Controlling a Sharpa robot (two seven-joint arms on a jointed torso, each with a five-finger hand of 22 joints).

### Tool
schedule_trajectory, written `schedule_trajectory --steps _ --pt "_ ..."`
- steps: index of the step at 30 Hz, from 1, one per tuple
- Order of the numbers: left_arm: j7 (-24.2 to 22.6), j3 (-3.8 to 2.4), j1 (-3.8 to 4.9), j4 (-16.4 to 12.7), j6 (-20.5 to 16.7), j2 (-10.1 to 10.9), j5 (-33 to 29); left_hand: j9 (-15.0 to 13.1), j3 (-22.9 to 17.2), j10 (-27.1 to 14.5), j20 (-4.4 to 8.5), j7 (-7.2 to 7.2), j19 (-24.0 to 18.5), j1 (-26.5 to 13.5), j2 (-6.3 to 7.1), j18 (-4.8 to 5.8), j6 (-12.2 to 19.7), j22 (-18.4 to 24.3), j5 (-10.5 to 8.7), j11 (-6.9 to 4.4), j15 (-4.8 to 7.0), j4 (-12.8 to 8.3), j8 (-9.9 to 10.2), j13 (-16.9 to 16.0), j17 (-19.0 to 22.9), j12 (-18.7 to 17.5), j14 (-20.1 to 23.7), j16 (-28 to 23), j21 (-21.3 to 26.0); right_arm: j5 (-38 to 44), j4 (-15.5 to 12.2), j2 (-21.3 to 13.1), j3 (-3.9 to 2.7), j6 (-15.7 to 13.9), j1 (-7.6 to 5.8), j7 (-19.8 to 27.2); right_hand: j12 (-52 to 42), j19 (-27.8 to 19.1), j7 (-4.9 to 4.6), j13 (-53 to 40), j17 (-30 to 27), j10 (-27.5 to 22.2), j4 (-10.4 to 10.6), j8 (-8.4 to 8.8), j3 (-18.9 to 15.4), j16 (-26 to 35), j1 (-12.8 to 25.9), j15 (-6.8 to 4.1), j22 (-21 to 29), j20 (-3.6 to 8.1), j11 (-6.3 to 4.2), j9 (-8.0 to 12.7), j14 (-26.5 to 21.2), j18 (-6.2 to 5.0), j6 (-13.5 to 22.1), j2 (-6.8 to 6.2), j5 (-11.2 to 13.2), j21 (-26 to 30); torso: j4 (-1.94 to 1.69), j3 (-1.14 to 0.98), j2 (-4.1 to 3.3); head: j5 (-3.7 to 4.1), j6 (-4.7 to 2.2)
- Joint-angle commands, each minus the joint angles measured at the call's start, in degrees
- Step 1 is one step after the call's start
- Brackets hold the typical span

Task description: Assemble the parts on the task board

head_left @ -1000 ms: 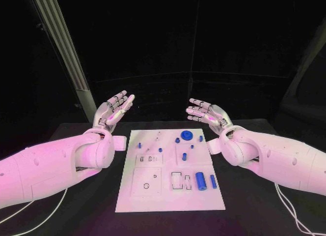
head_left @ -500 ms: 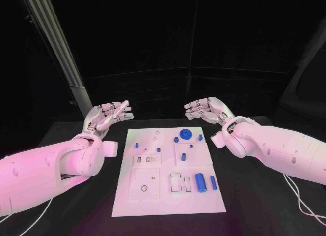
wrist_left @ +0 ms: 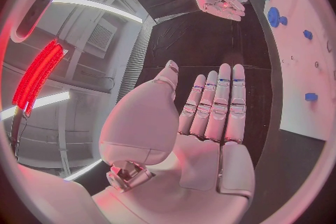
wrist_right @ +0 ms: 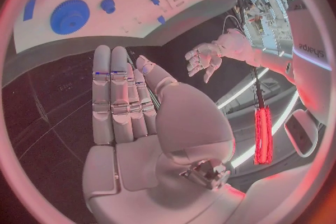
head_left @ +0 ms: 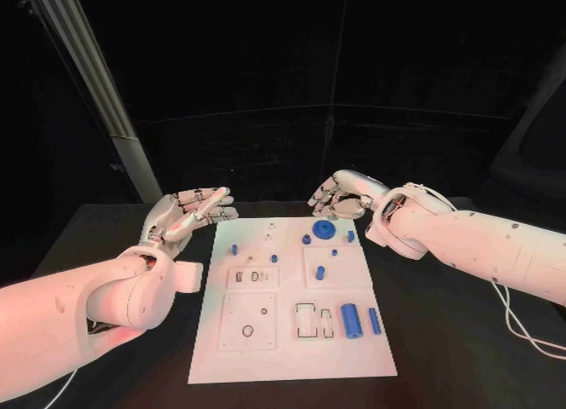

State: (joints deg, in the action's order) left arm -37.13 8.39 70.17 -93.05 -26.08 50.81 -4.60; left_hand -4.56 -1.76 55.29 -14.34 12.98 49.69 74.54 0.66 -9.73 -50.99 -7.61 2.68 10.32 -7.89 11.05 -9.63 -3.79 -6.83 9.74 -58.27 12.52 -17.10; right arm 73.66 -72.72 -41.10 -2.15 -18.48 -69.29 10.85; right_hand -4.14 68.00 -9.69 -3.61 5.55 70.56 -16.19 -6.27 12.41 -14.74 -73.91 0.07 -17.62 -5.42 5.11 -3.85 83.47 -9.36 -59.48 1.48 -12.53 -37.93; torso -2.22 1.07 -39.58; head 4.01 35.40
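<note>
- The task board (head_left: 291,341) lies flat in the middle of the black desk (head_left: 455,341), its long side running from 6 to 12 o'clock in the head view.
- The blue parts sit mostly on the board's far and right areas: a round gear (head_left: 324,227) near the far edge at about 12 o'clock, and a small peg (head_left: 349,236) just beside it toward 3 o'clock.
- A thick cylinder (head_left: 351,319) and a thinner bar (head_left: 374,320) lie side by side at the board's near right, about 4 o'clock from its centre.
- A slim pin (head_left: 320,273) lies near the board's middle; two small studs (head_left: 234,250) and (head_left: 274,258) stand toward the far left.
- The left robot hand (head_left: 191,211) hangs above the desk off the board's far left corner, at about 10 o'clock; it is released, fingers straight and side by side in the left wrist view, holding nothing.
- The right robot hand (head_left: 342,193) hovers just beyond the board's far edge, close above the gear at about 1 o'clock; it too is released, palm empty, touching no part.
- The two hands are apart, with the board's far edge between them.
</note>
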Motion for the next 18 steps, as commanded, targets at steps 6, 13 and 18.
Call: schedule_trajectory --steps 6,13,18 --pt "1.07 -0.03 0.12 -1.99 2.17 -0.06 0.89 0.22 0.32 0.24 0.03 0.27 0.41 0.46 -0.22 -0.71 -0.35 0.23 0.03 0.12 -0.18 -0.21 0.59 0.12 0.17 -0.68 -0.03 -0.62 0.54 22.13 0.33 1.33 -0.07 7.20 -0.43 -9.44 0.65 1.14 0.18 -0.02 2.78 -2.31 0.03 2.01 1.68 -8.75 2.15 -0.48 -2.76 0.42 0.05 0.03 3.26 -1.06 0.00 -1.91 0.15 -4.84 -1.22 0.36 -2.44 0.88 -0.50" --pt "1.45 -0.03 0.11 -2.76 2.36 0.14 0.89 0.32 0.48 0.18 0.00 0.34 0.45 0.42 -0.29 -0.71 -0.33 0.33 0.03 0.18 -0.22 -0.27 0.76 0.14 0.23 -0.93 -0.04 -0.83 0.66 24.96 0.11 1.84 -0.08 8.19 -0.47 -10.23 0.49 0.76 0.09 -0.12 4.47 -4.01 0.22 2.50 3.25 -15.06 3.07 -0.38 -5.07 0.24 0.36 -0.04 2.83 -1.06 0.27 -2.74 0.40 -8.64 -1.50 0.38 -3.40 1.14 -0.53" --pt "1.66 -0.03 0.11 -2.96 2.47 0.14 0.90 0.40 0.60 0.14 -0.02 0.40 0.48 0.38 -0.33 -0.70 -0.30 0.41 0.03 0.23 -0.25 -0.30 0.90 0.15 0.28 -1.11 -0.04 -0.98 0.74 25.63 -0.32 2.05 -0.08 8.93 -0.48 -10.24 0.53 0.61 0.07 -0.10 5.25 -4.39 0.40 2.58 4.10 -18.25 3.39 -0.38 -6.40 0.18 0.33 -0.01 2.81 -1.10 0.64 -2.94 0.49 -10.84 -1.57 0.46 -3.83 1.14 -0.73"
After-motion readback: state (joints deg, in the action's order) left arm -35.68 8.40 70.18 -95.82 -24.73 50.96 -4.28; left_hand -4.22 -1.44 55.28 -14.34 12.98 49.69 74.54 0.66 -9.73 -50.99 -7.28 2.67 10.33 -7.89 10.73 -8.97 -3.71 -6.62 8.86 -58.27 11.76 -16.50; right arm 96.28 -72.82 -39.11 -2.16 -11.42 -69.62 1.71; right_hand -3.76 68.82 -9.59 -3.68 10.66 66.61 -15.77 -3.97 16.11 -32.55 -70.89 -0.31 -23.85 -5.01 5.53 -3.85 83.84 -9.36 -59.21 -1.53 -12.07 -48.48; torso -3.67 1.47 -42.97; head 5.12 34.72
